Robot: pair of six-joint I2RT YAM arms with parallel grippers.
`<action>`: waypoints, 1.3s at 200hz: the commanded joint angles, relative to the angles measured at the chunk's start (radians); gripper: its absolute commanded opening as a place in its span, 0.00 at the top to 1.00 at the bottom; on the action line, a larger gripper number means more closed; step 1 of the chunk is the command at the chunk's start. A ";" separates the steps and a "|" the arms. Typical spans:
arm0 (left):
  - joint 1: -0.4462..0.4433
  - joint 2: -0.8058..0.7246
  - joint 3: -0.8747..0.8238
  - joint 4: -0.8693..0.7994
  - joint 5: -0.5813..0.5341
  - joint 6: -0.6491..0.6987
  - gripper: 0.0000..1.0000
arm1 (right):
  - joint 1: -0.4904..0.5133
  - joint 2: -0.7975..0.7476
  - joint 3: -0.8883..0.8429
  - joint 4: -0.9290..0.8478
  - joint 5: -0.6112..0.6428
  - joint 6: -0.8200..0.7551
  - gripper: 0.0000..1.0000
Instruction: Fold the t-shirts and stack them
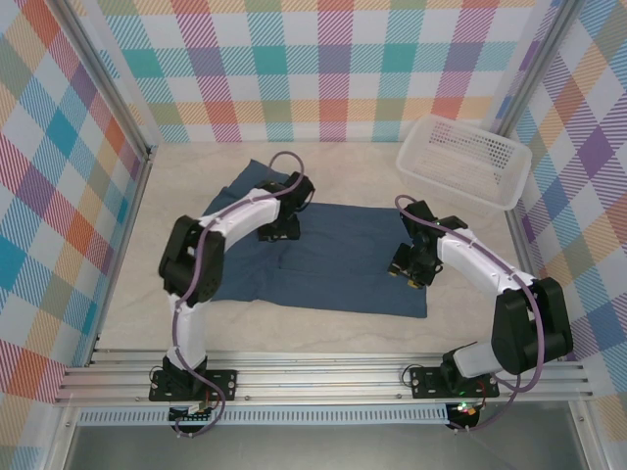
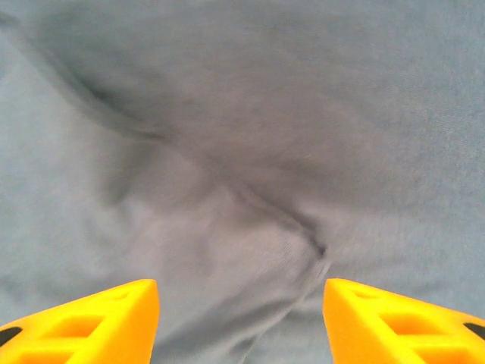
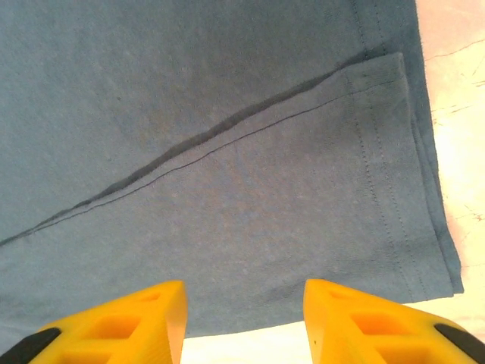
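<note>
On the beige table (image 1: 323, 166), a dark slate-blue fabric t-shirt (image 1: 333, 259) lies spread at centre. Left gripper (image 1: 277, 233) at its 10 o'clock, jaws wide apart over wrinkles; right gripper (image 1: 409, 274) at 3 o'clock, less widely spread above the hem.

The top camera sits high behind the arm bases, looking down and forward over the whole surface (image 1: 294, 328) from afar. The left wrist camera looks past the left claw (image 2: 241, 287), very near the t-shirt (image 2: 242, 136), slightly blurred. The right wrist camera looks past the right claw (image 3: 244, 285), close above the shirt's hemmed corner and a strip of surface. All three views share the t-shirt.
</note>
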 commanded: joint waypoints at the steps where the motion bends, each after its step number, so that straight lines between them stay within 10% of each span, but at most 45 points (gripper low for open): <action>1: 0.111 -0.182 -0.121 0.041 0.052 -0.128 0.48 | -0.028 -0.019 -0.039 0.025 -0.036 0.011 0.57; 55: 0.306 -0.071 -0.173 0.215 0.292 -0.219 0.84 | -0.037 0.011 -0.038 0.069 -0.077 0.020 0.63; 114: 0.346 0.155 0.052 -0.007 0.134 -0.243 0.67 | -0.037 -0.019 -0.070 0.060 -0.059 0.032 0.63; 166: 0.360 0.008 0.029 -0.040 0.084 -0.206 0.45 | -0.043 -0.039 -0.078 0.048 -0.038 0.015 0.62; 212: 0.343 -0.263 -0.208 0.003 0.166 -0.334 0.51 | -0.042 -0.020 -0.099 0.060 -0.070 0.026 0.62; 260: 0.395 -0.222 -0.421 0.077 0.238 -0.425 0.61 | -0.042 0.081 -0.104 0.115 -0.121 0.062 0.63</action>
